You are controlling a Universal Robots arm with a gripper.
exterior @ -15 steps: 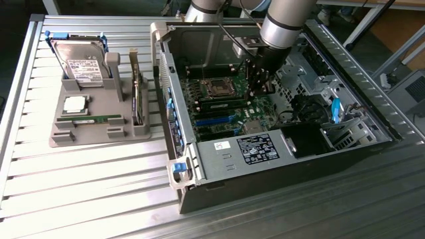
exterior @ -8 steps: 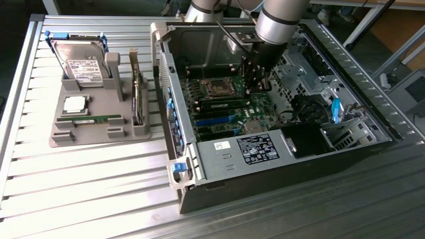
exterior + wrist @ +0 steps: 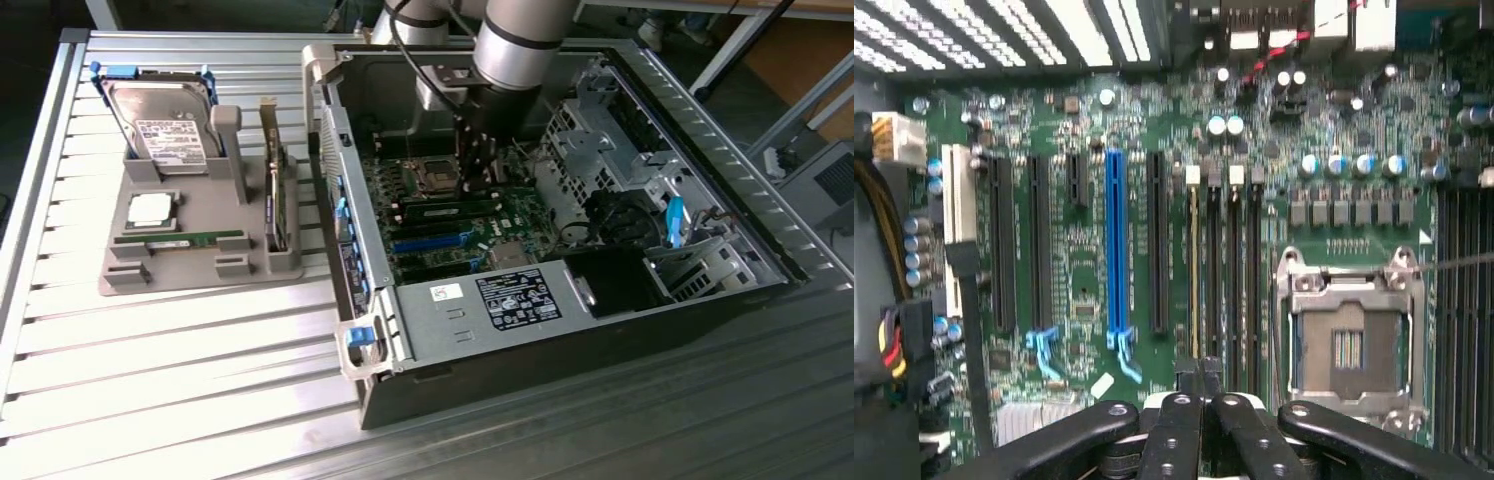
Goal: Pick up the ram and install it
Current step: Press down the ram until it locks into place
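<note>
One ram [image 3: 441,211] stick lies seated in a slot on the motherboard [image 3: 1084,280], directly under the jaws [image 3: 1200,372], which are pressed together and pinch nothing, their tips just above the memory slots [image 3: 1224,270] beside the bare processor socket [image 3: 1349,345]. Well apart from the jaws, a second ram stick [image 3: 180,240] rests in the grey holder [image 3: 200,262] on the slatted surface [image 3: 160,350], outside the computer case [image 3: 561,330].
</note>
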